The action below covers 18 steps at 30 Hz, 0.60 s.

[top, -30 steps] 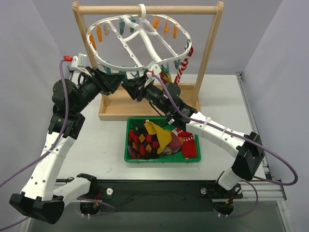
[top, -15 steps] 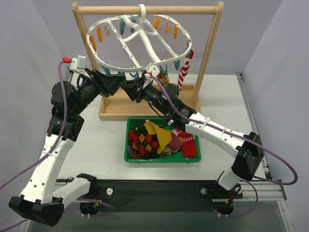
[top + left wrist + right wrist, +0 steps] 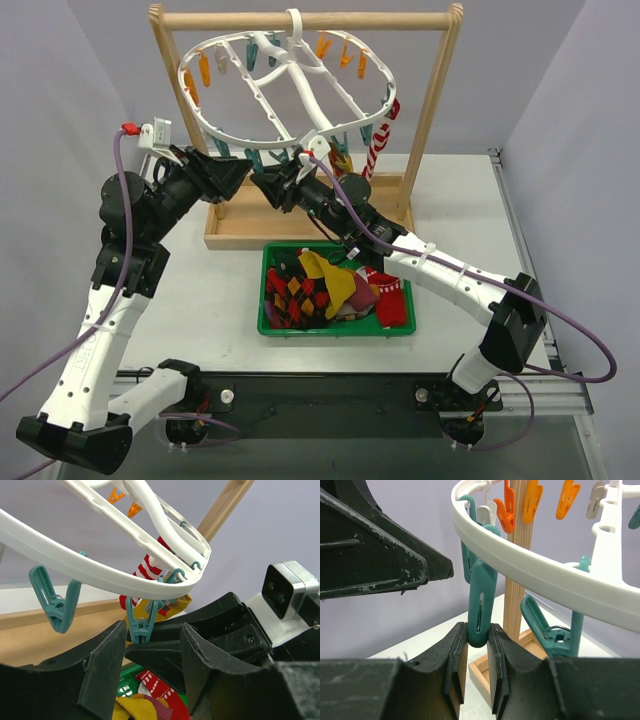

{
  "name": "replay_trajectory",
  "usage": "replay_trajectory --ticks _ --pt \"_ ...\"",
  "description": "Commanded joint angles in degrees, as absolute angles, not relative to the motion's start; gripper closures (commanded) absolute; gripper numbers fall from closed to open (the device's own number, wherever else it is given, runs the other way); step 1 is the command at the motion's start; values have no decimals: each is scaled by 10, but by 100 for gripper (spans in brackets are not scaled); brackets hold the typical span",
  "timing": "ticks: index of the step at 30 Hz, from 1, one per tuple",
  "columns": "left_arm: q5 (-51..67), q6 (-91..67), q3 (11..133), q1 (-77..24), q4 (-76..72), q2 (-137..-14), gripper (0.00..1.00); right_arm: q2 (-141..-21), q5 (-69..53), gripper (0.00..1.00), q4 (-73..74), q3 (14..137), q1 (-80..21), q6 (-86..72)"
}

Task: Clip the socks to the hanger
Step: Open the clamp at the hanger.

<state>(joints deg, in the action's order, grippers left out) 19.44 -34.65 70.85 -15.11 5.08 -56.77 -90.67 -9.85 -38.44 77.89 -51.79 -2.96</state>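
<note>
The right fingers (image 3: 461,655) are pressed onto the bottom of a teal clip (image 3: 481,605) dangling from the near rim of the hanger (image 3: 530,570), so that clip is pinched. The left fingers (image 3: 105,670) are spread wide, and nothing is held. A clip is seen in their gap, but it can't be told if it's the same one. Both sets of tips are crowded nearly nose to nose under the rim, so room is tight there. One striped sock (image 3: 383,140) is already clipped by the wooden rack (image 3: 436,110). A yellow and red sock hangs there too, and the other socks (image 3: 330,288) are piled in the green bin (image 3: 266,300) on the desk (image 3: 200,290).
</note>
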Motion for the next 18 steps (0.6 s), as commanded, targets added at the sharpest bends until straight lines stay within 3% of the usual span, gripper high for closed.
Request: replay_trajectory --ticks 1,5,18 --pt "189 -350 722 -146 24 -579 43 -892 -108 100 -422 796 -521 -30" --pt "199 -353 723 -147 8 -593 37 -895 -112 100 -417 802 -524 -33" --pt "202 -360 740 -150 -33 -618 38 -905 -120 100 -406 815 -528 -34"
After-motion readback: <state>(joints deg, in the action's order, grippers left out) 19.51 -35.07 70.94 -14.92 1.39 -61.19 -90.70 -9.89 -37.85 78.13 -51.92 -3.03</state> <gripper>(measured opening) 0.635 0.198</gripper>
